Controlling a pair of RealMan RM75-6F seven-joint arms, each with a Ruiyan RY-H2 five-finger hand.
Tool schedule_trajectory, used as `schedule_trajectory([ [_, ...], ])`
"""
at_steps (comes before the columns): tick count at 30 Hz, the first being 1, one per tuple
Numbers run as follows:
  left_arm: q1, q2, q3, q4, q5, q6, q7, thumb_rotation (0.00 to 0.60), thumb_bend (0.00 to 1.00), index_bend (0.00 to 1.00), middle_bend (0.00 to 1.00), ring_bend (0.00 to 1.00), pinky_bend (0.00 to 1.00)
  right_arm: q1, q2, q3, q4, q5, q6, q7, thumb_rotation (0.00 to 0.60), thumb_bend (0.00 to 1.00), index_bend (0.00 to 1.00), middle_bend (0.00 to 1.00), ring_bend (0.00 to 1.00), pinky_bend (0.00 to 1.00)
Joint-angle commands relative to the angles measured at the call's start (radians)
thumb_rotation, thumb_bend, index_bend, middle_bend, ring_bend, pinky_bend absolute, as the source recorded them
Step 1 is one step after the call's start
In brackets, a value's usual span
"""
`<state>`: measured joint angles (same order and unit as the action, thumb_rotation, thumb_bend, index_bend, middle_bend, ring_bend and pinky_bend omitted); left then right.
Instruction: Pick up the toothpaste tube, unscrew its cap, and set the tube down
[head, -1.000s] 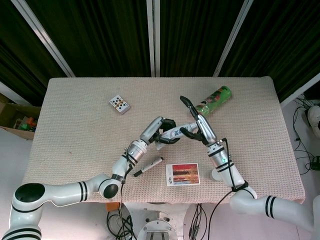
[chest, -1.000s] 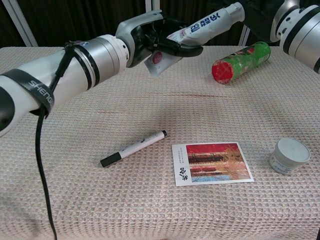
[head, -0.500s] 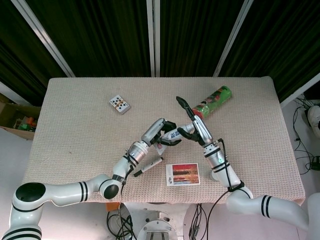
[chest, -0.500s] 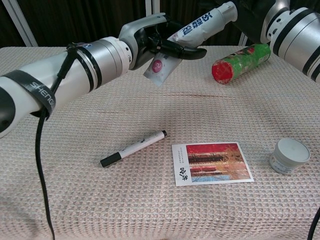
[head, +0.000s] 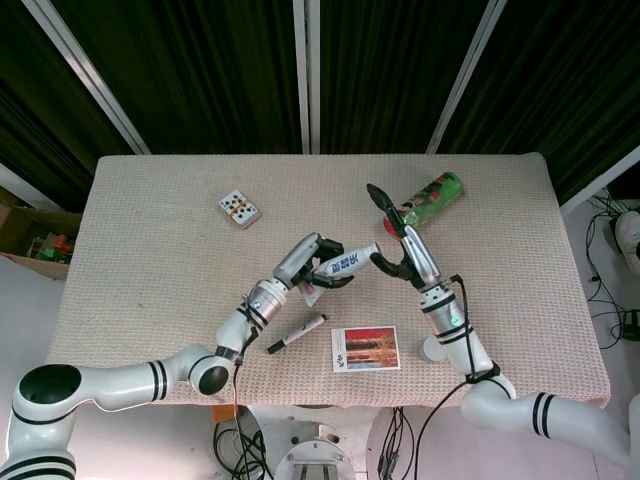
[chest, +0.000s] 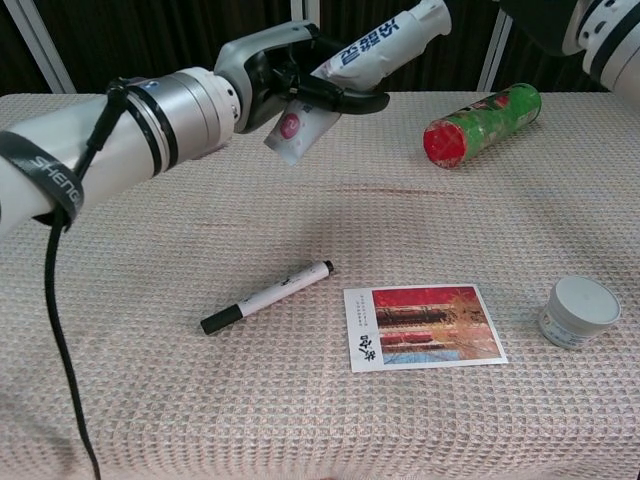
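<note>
My left hand (head: 312, 266) (chest: 285, 75) grips the white toothpaste tube (head: 347, 261) (chest: 372, 48) around its lower half and holds it above the table. The tube's flat crimped end hangs down and its cap end (chest: 436, 12) points up to the right. In the chest view nothing touches the cap end. My right hand (head: 393, 245) hovers just right of the cap end with its fingers apart, one pointing away from me. In the head view I cannot tell whether a fingertip touches the cap. The chest view shows only the right wrist (chest: 605, 30).
A green can (head: 428, 198) (chest: 480, 122) lies on its side at the back right. On the cloth lie a marker pen (head: 297, 333) (chest: 268, 297) and a postcard (head: 366, 348) (chest: 422, 326). A small white jar (head: 436, 348) (chest: 578, 311) is near the front, a card pack (head: 239, 208) at the back left.
My left hand has carried the tube a little to the left. My right hand has risen a little, away from the cap end.
</note>
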<state>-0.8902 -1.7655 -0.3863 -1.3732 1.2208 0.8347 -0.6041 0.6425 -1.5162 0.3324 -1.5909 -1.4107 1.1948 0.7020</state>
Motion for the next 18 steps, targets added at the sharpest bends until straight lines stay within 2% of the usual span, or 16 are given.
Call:
schedule_trajectory([
  [1,0.036,0.071,0.035,0.0,0.0,-0.014,0.024,0.6,0.31,0.87,0.87,0.77,0.8,-0.055,0.083,0.015,-0.033,0.001,0.059,-0.025,0.149,0.0,0.0,0.0,0.0,0.0],
  [7,0.082,0.182,0.114,0.034,0.013,-0.047,0.096,0.6,0.31,0.87,0.87,0.77,0.8,-0.137,0.183,0.001,-0.046,0.017,0.119,-0.059,0.147,0.01,0.0,0.0,0.0,0.0],
  [14,0.094,0.245,0.203,0.047,0.046,-0.092,0.211,0.6,0.3,0.86,0.86,0.77,0.79,-0.191,0.202,-0.031,-0.03,0.013,0.157,-0.053,0.148,0.01,0.0,0.0,0.0,0.0],
  [16,0.089,0.248,0.224,0.047,0.061,-0.109,0.235,0.6,0.26,0.78,0.8,0.71,0.74,-0.194,0.193,-0.034,-0.02,0.018,0.156,-0.046,0.149,0.01,0.0,0.0,0.0,0.0],
  [18,0.08,0.251,0.243,0.045,0.088,-0.123,0.251,0.6,0.19,0.53,0.59,0.52,0.59,-0.194,0.185,-0.035,-0.011,0.023,0.151,-0.045,0.149,0.01,0.0,0.0,0.0,0.0],
])
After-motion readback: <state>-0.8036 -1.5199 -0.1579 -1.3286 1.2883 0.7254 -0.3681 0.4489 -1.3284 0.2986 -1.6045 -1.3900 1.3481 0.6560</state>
